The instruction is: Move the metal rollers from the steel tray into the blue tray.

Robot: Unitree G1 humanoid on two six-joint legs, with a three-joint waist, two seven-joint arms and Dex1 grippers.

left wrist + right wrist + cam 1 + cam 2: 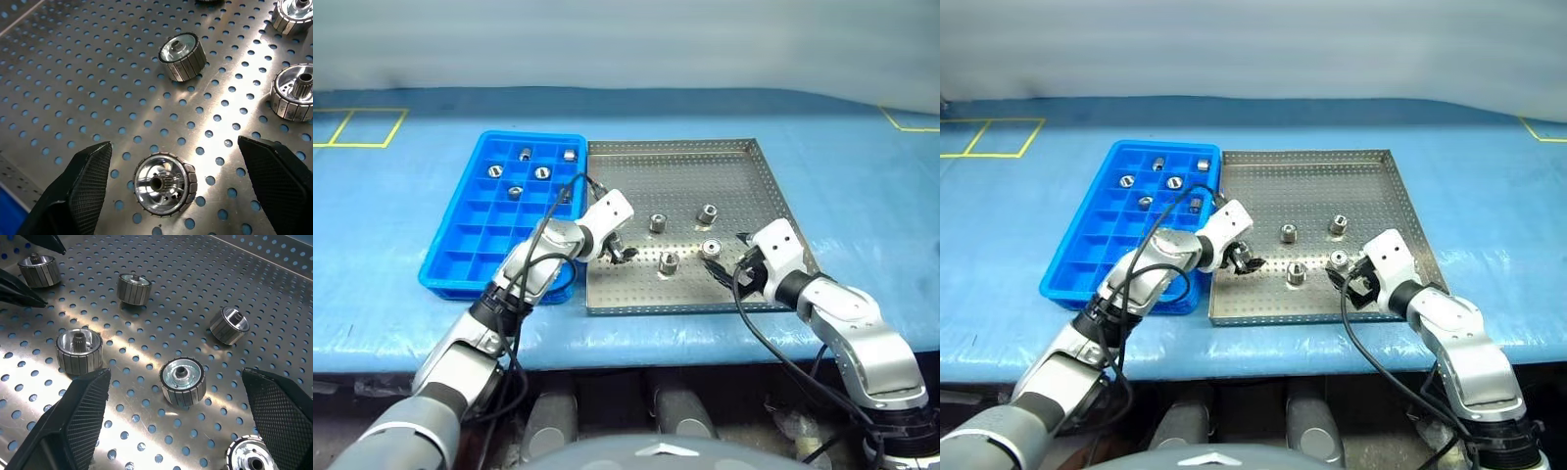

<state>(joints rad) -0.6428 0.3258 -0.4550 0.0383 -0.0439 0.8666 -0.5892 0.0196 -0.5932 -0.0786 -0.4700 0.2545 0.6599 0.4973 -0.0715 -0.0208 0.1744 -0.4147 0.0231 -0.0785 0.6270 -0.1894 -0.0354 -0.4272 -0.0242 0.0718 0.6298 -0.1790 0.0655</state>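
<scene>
Blue cloth (401, 211) is covering the table, and on it the steel tray (685, 294) is lying beside the blue tray (460, 245), the two touching. Both grippers are hanging over the steel tray with fingers spread wide: the left gripper (619, 250) around one roller (165, 184), the right gripper (732, 262) near another roller (182, 380). Several metal rollers (658, 223) are standing on the steel tray, and six more rollers (542, 173) are sitting in the blue tray's far compartments.
</scene>
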